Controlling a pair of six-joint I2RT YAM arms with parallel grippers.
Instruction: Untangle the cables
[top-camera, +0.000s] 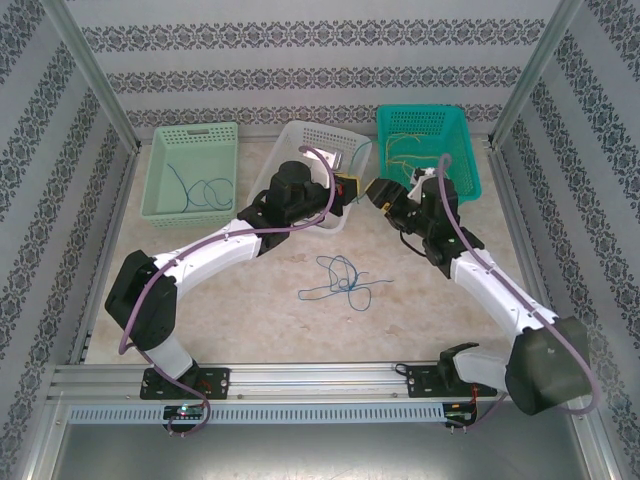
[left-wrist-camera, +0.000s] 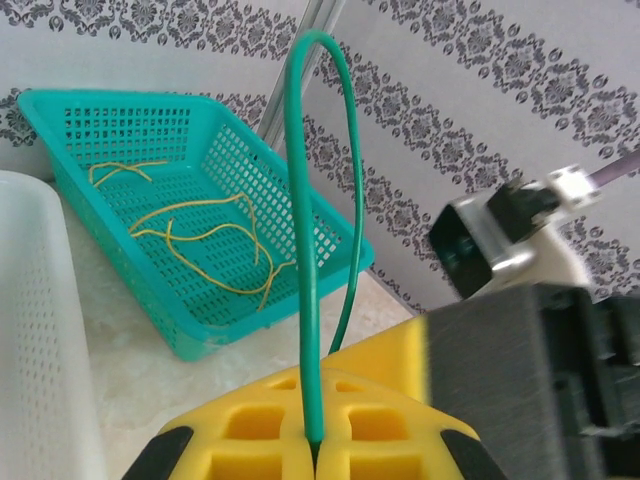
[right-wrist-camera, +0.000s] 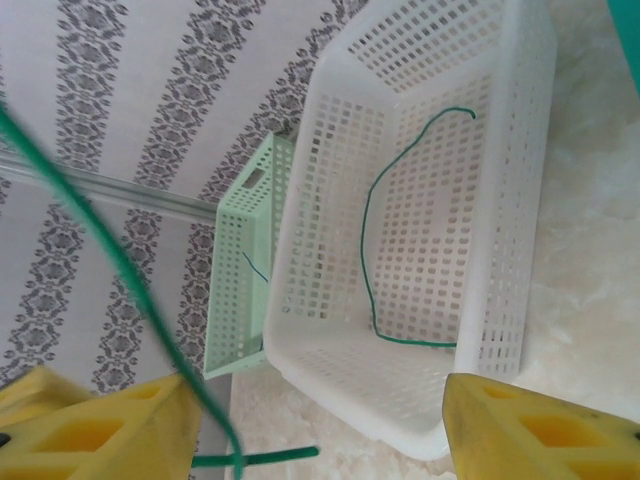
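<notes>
basket (left-wrist-camera: 322, 236) of yellow cables (left-wrist-camera: 197, 236), white basket (right-wrist-camera: 522, 180) with green cable (right-wrist-camera: 368, 232)

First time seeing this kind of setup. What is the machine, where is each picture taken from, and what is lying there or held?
Two robot arms stand on a table. One picture looks down from above; the others come from a camera on each wrist. The left claw is shut on a green cable; the right claw is open beside it. Blue cables lie on the table. Behind stand a light green basket, a white basket and a teal basket holding yellow cables.
</notes>
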